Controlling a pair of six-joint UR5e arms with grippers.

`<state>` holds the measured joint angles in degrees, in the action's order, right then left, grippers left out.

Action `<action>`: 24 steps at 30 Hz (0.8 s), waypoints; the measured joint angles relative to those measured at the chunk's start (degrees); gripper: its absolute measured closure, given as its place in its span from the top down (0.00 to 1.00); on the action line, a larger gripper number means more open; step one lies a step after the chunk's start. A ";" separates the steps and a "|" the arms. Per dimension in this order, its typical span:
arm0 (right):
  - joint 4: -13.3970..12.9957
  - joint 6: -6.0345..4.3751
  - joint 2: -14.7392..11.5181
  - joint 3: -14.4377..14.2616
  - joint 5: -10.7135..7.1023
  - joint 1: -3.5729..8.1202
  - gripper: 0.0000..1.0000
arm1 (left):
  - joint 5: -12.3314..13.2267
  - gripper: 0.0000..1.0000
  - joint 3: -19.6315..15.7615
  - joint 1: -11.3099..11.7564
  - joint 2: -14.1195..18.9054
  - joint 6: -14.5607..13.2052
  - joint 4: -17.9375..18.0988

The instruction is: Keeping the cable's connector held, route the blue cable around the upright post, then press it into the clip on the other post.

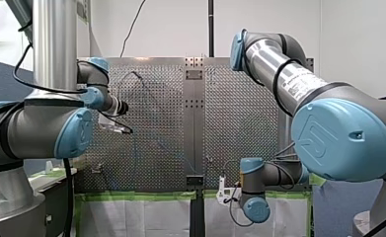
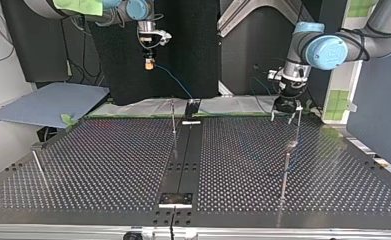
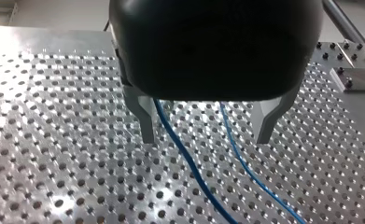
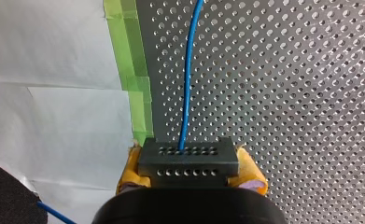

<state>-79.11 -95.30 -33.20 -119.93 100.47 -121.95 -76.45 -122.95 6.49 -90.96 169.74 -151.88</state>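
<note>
Clamping dark connector (image 4: 188, 159) between yellow pads (image 4: 253, 175), right gripper (image 4: 189, 169) holds end of blue cable (image 4: 188, 79); left gripper (image 3: 205, 139) hangs wide open over cable, above perforated counter (image 3: 54, 140).

Gripper (image 3: 204, 140) agape — cable (image 3: 188, 161) seemingly between.

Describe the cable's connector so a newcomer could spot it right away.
Start at the perforated table's green-taped edge, where my right gripper hovers. Between its yellow-padded fingers is the connector: a dark grey block with two rows of holes, the blue cable leaving it.

Bright, even light — glare on table (image 3: 35, 70)
</note>
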 joint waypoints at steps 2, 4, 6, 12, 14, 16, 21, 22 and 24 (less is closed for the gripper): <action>0.00 0.00 -0.03 0.00 0.01 0.00 0.00 | -0.85 1.00 -0.01 0.08 0.98 -0.27 -0.97; 0.00 -0.04 -0.03 0.03 0.00 0.00 0.00 | -2.00 1.00 0.00 0.21 2.19 -0.53 -2.13; 0.00 -0.06 -0.03 0.05 0.01 0.00 0.00 | -2.91 1.00 0.01 0.33 3.38 -0.55 -3.22; 0.19 -0.10 -0.04 0.27 -0.04 0.14 0.00 | -3.73 1.00 0.02 0.11 6.58 -1.59 -5.57; 0.26 -0.15 -0.04 0.41 -0.08 0.22 0.00 | -4.31 1.00 0.02 0.14 7.69 -2.58 -6.65; 0.45 -0.21 -0.04 0.67 -0.12 0.32 0.00 | -5.36 1.00 0.02 0.20 9.04 -3.87 -7.96; 1.52 -0.29 -0.06 1.49 -0.28 0.66 0.00 | -8.43 1.00 0.02 0.34 12.32 -7.12 -11.21; 1.78 -0.31 -0.06 1.67 -0.33 0.74 0.00 | -9.01 1.00 0.02 0.36 12.89 -7.69 -11.82; 2.23 -0.33 -0.06 1.97 -0.38 0.88 0.00 | -10.30 1.00 0.18 0.42 14.17 -9.00 -13.10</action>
<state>-76.89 -95.62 -33.26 -117.97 100.08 -121.07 -86.76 -122.77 6.91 -76.79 160.74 -164.98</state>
